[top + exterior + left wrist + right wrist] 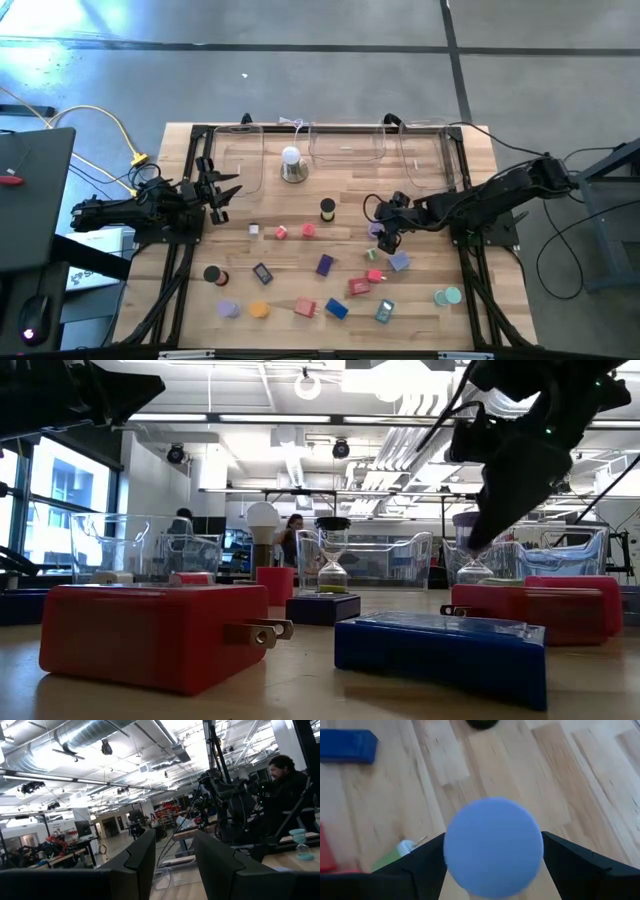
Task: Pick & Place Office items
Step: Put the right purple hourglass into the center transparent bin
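Note:
Several office items lie scattered on the wooden table (180, 300): red (305, 307), blue (336, 309) and purple (324, 264) blocks, and black (327, 208), orange (259, 309) and teal (447, 296) rolls. My right gripper (383, 235) slants down over a lilac round roll (492, 845), open. One finger is on each side of the roll's top, and the roll stands upright on the table (473, 560). Whether the fingers touch it I cannot tell. My left gripper (215, 190) waits at the table's left edge, raised and open, with nothing between its fingers (145, 855).
Clear plastic trays (345, 150) line the far edge, with a white dome on a metal base (291, 163) in front of them. A lilac block (399, 261) and a red piece (374, 276) lie just near of my right gripper. People show in the room beyond.

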You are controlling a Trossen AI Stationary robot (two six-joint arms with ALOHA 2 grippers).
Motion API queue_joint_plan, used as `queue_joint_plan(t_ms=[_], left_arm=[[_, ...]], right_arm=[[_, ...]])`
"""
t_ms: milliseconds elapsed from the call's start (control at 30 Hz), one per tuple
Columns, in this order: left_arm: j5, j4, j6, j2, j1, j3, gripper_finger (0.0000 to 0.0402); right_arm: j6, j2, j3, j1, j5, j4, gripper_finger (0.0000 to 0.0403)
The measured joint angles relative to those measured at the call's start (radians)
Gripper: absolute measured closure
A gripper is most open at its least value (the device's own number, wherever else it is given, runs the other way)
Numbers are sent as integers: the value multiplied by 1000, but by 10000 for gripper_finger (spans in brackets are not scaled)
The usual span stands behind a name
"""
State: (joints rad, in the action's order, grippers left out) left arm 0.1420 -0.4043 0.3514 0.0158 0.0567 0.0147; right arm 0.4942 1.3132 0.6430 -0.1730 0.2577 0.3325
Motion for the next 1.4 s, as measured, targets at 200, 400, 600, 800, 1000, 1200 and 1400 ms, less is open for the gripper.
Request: queue_joint_plan(t_ms=[200,400,600,800,1000,1200,1400], left_arm=[[0,1,-16,0,0,0,271],[0,3,-37,0,0,0,271],[1,6,-38,0,0,0,271],[52,12,-73,0,0,0,271],[52,48,-183,0,0,0,271],[-21,44,-296,68,0,0,271],[-39,-52,-342,170,0,0,271]], right_arm=[[-3,12,2,6,1,0,109],[-20,15,1,6,1,0,112],[-20,15,1,6,1,0,159],[-27,15,1,6,1,0,235],[-54,15,1,5,11,-8,241],[-67,14,1,-5,52,-38,236],[-106,8,14,-3,56,-31,241]])
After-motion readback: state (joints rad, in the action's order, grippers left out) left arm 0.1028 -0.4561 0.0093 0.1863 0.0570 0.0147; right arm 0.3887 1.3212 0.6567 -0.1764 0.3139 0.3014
